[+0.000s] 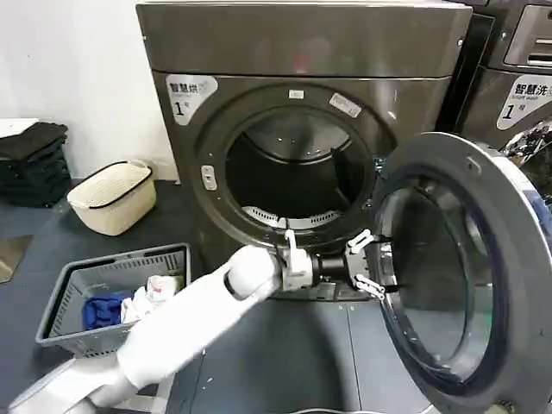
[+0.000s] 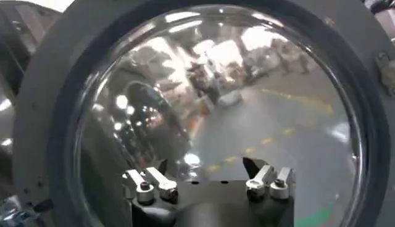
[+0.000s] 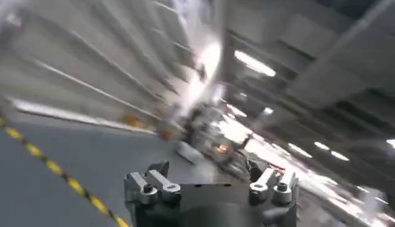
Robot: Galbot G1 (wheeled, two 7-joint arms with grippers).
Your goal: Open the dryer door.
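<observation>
— One dryer door [image 1: 470,276], swung wide to the right of the drum opening [image 1: 297,168]. Where are you?
— My left gripper [image 1: 373,261] sits against its inner glass, jaws apart, gripping nothing.
— Next?
— I judge: keep pushing; the door has further to swing.

Left arm extended forward from lower left, forearm rising to a level wrist; left tool [image 1: 377,264] with fingers [image 1: 360,241] spread apart. Right tool [image 3: 210,185] likewise spread, raised elsewhere.
</observation>
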